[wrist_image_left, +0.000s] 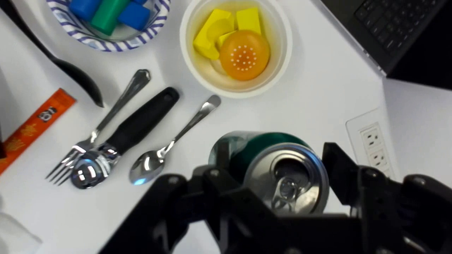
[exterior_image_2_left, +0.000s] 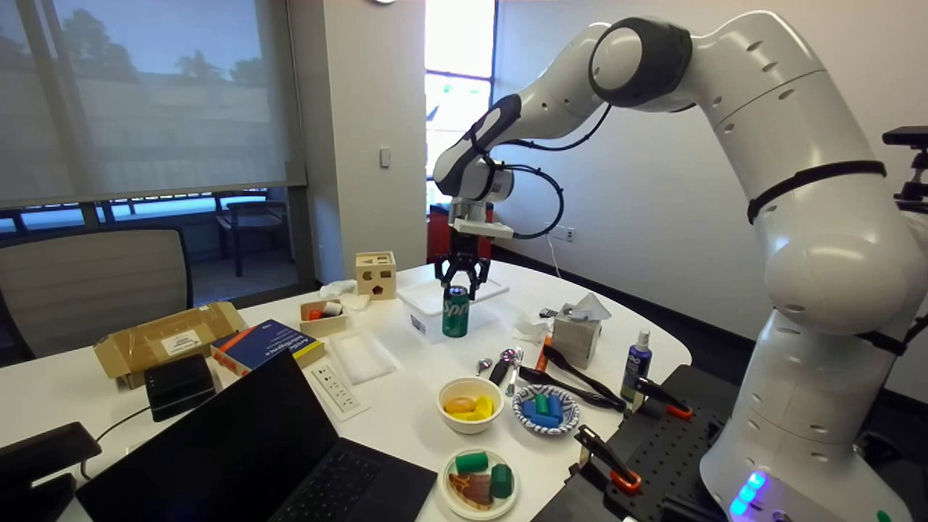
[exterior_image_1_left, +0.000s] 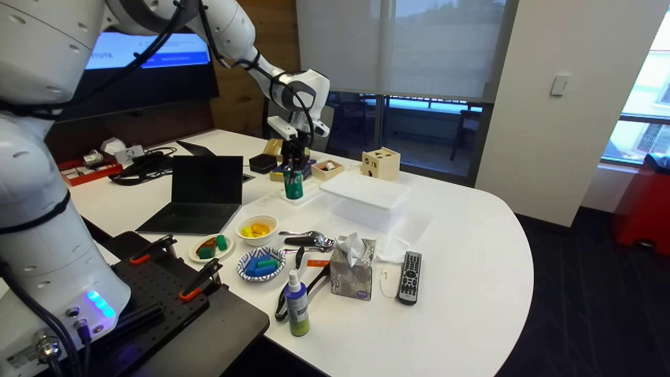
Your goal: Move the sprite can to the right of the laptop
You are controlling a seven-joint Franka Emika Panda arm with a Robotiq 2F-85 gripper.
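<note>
In both exterior views our end effector [exterior_image_2_left: 460, 289] grips the sprite can [exterior_image_2_left: 455, 315], upright at its six o'clock and, we judge, off the worktop [exterior_image_2_left: 409, 388]; in the wrist view, the laptop [wrist_image_left: 392, 33] lies toward the can's one o'clock.

The can [exterior_image_2_left: 455, 320] is in the claw [exterior_image_2_left: 459, 293]. In an exterior view, the storage box [exterior_image_2_left: 429, 325] lies behind the claw, and the toy cube [exterior_image_2_left: 375, 277] stands behind, to its left. Also on the left is the book [exterior_image_2_left: 257, 346], and the carton [exterior_image_2_left: 170, 339] is farther left. Before the claw stands the bowl [exterior_image_2_left: 467, 426], and before the bowl is the plate [exterior_image_2_left: 482, 515]. The laptop [exterior_image_2_left: 261, 449] lies before the claw, to the left. On the right stands the tissue box [exterior_image_2_left: 577, 342], and farther right the spray bottle [exterior_image_2_left: 636, 365].
</note>
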